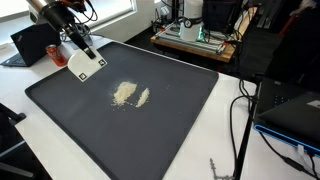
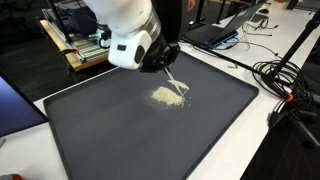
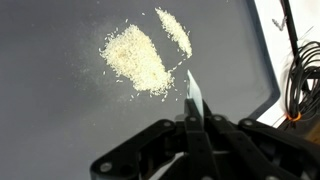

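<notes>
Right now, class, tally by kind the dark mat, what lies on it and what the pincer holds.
Pale grain heaps: 2, the larger heap and the smaller heap
Flat white tool, gripped by the pincer: 1
Dark grey rectangular mat: 1
Total: 4

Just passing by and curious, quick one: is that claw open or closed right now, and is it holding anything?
Gripper: closed, holding a flat white scraper.
</notes>
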Motion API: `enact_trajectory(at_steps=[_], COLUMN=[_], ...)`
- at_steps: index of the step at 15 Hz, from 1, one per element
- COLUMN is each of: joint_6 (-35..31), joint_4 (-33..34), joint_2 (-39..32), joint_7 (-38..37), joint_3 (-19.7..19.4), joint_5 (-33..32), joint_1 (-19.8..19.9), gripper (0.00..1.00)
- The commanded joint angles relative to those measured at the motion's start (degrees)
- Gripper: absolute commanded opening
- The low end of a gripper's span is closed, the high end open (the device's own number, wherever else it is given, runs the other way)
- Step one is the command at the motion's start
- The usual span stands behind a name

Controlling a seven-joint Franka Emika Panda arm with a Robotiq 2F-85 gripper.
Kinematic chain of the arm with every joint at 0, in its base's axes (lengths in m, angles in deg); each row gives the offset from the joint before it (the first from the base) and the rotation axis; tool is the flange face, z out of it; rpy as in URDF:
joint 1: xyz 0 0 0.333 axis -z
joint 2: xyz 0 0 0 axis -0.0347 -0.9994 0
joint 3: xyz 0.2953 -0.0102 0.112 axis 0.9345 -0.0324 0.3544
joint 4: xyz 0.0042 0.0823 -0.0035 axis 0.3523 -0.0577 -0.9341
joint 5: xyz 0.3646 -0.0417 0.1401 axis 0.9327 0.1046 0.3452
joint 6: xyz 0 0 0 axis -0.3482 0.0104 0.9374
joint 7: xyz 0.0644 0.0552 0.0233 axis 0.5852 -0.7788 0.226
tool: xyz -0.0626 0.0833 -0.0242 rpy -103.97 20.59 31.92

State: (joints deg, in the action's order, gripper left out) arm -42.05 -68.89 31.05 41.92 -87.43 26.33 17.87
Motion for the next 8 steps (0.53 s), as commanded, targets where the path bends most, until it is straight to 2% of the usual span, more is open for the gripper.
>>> enact_trajectory(at_steps=[1, 5, 6, 8], joint_6=[-4.4, -14.0, -9.2, -9.9], joint_4=[-13.0, -23.7, -15.1, -16.5], joint_2=[8.1, 13.5, 8.2, 8.8], joint_7=[7.1, 15.4, 11.1, 11.6], joint_3=[-0.1, -0.3, -1.0, -1.1], joint_5=[2.4, 3.8, 1.5, 1.6], joint_1=[0.8, 0.5, -0.1, -0.2], gripper=[0.01, 0.01, 0.01, 0.04])
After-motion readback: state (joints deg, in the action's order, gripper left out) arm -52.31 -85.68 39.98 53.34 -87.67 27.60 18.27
